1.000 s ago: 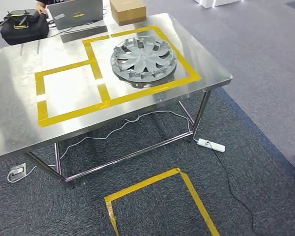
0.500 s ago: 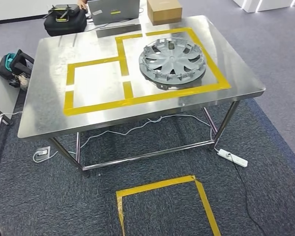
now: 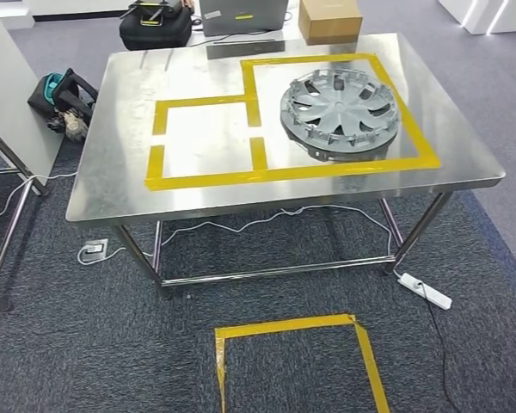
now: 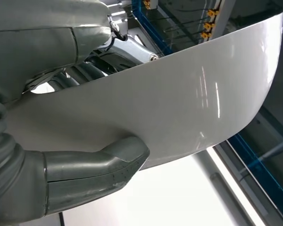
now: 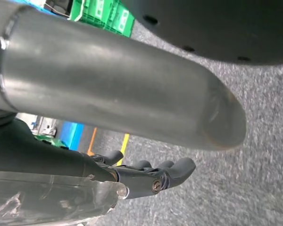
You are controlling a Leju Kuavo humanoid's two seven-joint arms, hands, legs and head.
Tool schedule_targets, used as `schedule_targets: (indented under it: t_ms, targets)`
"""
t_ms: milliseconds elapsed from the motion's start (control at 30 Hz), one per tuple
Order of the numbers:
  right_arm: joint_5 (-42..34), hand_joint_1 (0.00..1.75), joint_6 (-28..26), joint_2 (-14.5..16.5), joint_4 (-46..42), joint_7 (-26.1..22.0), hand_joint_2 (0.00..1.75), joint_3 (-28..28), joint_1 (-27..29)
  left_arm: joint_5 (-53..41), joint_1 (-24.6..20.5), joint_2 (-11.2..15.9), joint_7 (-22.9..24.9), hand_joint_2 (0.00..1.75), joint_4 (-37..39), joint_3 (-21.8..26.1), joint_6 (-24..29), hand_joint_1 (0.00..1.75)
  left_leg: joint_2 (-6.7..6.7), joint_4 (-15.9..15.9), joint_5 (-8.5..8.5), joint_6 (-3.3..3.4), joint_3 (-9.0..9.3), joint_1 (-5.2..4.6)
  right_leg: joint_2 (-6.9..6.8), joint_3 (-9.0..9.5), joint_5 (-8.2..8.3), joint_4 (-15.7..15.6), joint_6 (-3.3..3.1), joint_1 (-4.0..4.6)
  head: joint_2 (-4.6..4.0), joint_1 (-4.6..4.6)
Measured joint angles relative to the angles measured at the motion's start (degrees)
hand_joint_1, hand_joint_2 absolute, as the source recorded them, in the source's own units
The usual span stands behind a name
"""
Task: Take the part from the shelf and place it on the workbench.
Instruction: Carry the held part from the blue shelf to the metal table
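Now | left robot hand (image 4: 62,155) grips white part (image 4: 190,94) | thumb beneath

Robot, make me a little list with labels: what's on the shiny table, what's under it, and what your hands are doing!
table: steel workbench marked with yellow tape boxes
on table: grey plastic wheel cover inside the larger tape box; brown cardboard box at the far edge
on floor: white power strip, yellow tape square
left hand: thumb rests against a glossy white curved panel
right hand: fingers lie beside a grey metal tube; hold unclear
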Motion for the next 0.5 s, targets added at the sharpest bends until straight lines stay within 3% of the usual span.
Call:
schedule_targets:
  t_ms: [100, 200, 500]
  targets:
    - [0.0, 0.0, -0.2, 0.0, 0.0, -0.1, 0.0, -0.2, 0.0, 0.0, 0.0, 0.0, 0.0, 1.75, 0.0, 0.0, -0.2, 1.75, 0.01, 0.0, -0.14, 0.37, 0.14, -0.05, 0.04, 0.45, 0.42, -0.7, 0.96, -0.06, 0.0, -0.01]
    - [0.0, 0.0, -0.3, 0.0, 0.0, -0.2, 0.0, -0.3, 0.0, 0.1, 0.0, 0.0, 0.0, 1.75, 0.0, 0.0, -0.4, 1.75, 0.01, 0.0, -0.17, 0.6, 0.15, -0.11, 0.09, 0.59, 0.61, -1.0, 1.37, -0.12, 0.0, -0.03]
    - [0.0, 0.0, -0.4, 0.0, 0.0, -0.7, 0.0, -0.4, 0.0, -0.2, 0.1, 0.1, -0.7, 1.75, 0.0, 0.0, -1.5, 1.75, 0.04, 0.0, -0.16, 0.78, 0.17, -0.15, 0.15, 1.11, 0.69, -1.1, 1.66, -0.15, 0.0, -0.05]
